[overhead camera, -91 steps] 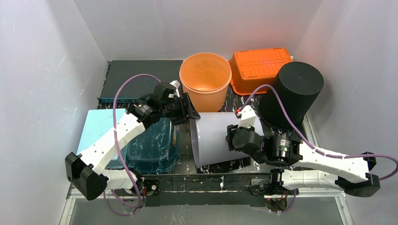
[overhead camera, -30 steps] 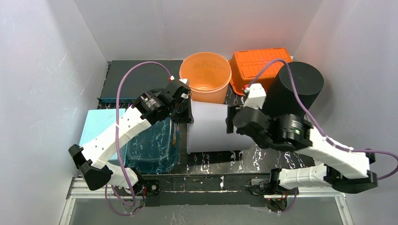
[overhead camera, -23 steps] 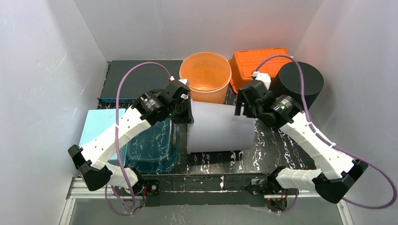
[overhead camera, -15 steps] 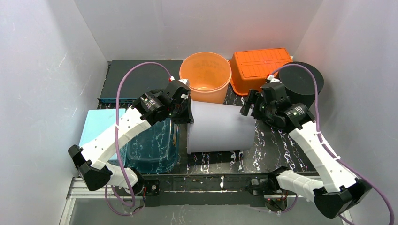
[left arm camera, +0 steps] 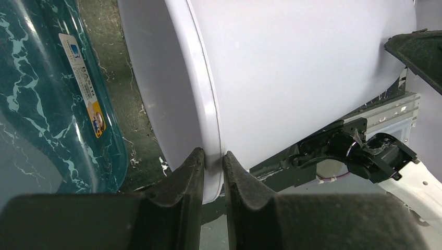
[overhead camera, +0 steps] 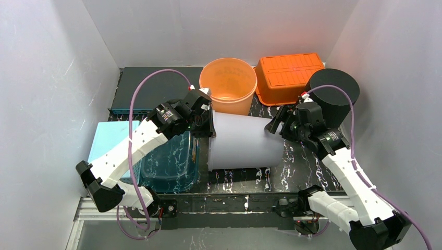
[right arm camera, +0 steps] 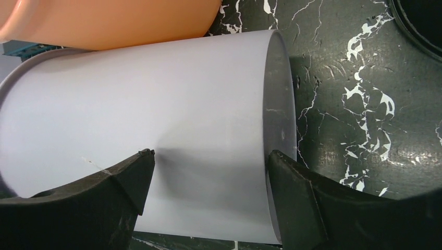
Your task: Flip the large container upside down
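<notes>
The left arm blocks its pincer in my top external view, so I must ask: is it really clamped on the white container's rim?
Observer: Yes; the left wrist view shows the left pincer shut on the rim of the white container, one finger inside, one outside.
Operator: Is the teal tub touching that rim?
Observer: No, a strip of table shows between them.
Operator: Right pincer?
Observer: Open, fingers spread over the container's base end; contact unclear.

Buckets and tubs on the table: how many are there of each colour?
Orange: 2, the orange bucket and orange box
Black: 1, the black bucket
White: 1, the white container
Teal: 1, the teal tub
Total: 5
</notes>
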Motion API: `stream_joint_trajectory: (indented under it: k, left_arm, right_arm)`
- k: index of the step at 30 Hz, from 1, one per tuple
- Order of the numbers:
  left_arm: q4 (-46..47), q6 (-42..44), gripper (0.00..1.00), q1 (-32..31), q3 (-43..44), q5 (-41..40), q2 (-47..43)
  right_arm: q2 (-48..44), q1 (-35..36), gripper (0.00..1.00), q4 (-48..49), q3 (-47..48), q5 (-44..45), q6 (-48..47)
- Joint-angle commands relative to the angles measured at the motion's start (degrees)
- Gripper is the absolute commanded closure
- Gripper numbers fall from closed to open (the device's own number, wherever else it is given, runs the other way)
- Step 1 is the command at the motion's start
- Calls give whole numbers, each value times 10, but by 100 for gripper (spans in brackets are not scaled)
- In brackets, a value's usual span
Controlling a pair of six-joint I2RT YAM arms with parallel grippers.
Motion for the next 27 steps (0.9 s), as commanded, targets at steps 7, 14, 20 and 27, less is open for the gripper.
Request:
stream_joint_trajectory:
  k: [7, 14, 20, 27]
  left_arm:
    - [37, 22, 95, -6, -28, 74, -17]
    - [98, 7, 96, -7, -54, 146, -35]
    - [140, -18, 97, -8, -84, 173, -50]
    - [218, -65, 98, -12, -135, 216, -68]
  right_arm:
    - [-64, -6, 18, 70, -2, -27, 36]
    - [-109, -6, 21, 92, -4, -73, 79]
    - [-138, -5, 22, 88, 10, -79, 96]
    - [-157, -5, 23, 68, 36, -92, 107]
